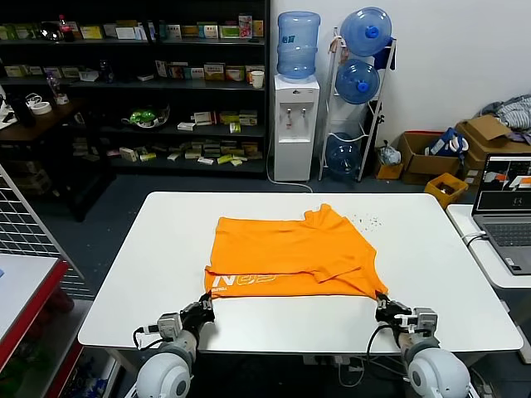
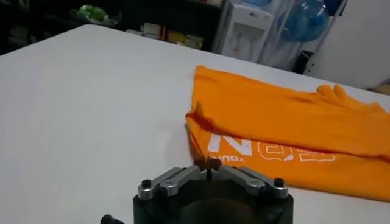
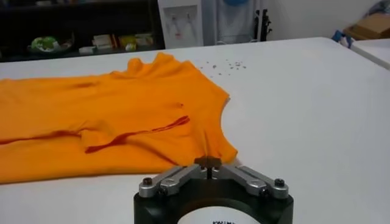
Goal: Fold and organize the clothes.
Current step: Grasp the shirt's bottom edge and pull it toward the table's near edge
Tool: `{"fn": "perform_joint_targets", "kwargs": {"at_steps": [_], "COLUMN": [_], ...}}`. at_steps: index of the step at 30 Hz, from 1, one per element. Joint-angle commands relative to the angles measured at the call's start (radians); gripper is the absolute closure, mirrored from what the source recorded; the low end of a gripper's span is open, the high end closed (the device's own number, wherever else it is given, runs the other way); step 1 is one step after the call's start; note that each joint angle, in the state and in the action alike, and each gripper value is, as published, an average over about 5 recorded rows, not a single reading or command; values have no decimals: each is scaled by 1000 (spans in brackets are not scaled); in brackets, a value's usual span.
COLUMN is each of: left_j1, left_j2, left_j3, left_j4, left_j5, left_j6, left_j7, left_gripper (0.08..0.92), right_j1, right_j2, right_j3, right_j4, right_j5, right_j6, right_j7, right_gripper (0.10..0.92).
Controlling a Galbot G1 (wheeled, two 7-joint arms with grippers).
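Orange T-shirt point(image 1: 290, 253), white lettering unreadable, near corners clamped by left pincer point(image 1: 207, 309) and right pincer point(image 1: 382, 299).

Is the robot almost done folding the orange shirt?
Not yet. The orange T-shirt already has one fold, its top layer doubled over above the white lettering. Now the left tool and right tool are both shut on its near corners. More folds and tidying remain.

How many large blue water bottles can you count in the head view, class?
4: one on top of the white dispenser, and three stacked in the rack beside it, top, middle and bottom. Others may be hidden out of view.
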Motion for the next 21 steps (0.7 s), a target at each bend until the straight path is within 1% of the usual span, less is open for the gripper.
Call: {"fn": "perform_joint_targets", "kwargs": {"at_steps": [1, 6, 9, 12, 16, 19, 21], "left_j1": [37, 111, 176, 256, 349, 391, 407], "left_j2": [55, 116, 145, 163, 166, 160, 158], "left_j3": [-14, -46, -70, -86, -96, -103, -109], "left_j4": [-99, -197, -252, -302, -351, -370, -379], "left_j5": [-16, -62, -81, -83, -79, -77, -77], "left_j6": [3, 13, 22, 25, 25, 32, 41], "left_j7": [-11, -33, -43, -45, -47, -47, -47], "left_gripper": [903, 903, 903, 903, 903, 899, 881], "right_j1": [-102, -236, -324, -403, -456, -461, -457], "right_j2": [-30, -44, -46, -45, -34, -25, -24], "right_j3": [31, 80, 112, 136, 150, 153, 158], "right_j4": [125, 214, 264, 305, 327, 330, 337], "right_j5": [44, 54, 56, 48, 28, 8, -3], "right_j6": [-32, -51, -55, -50, -48, -53, -53], "right_j7": [36, 46, 47, 46, 44, 44, 44], "right_gripper": [901, 901, 901, 901, 901, 865, 810]}}
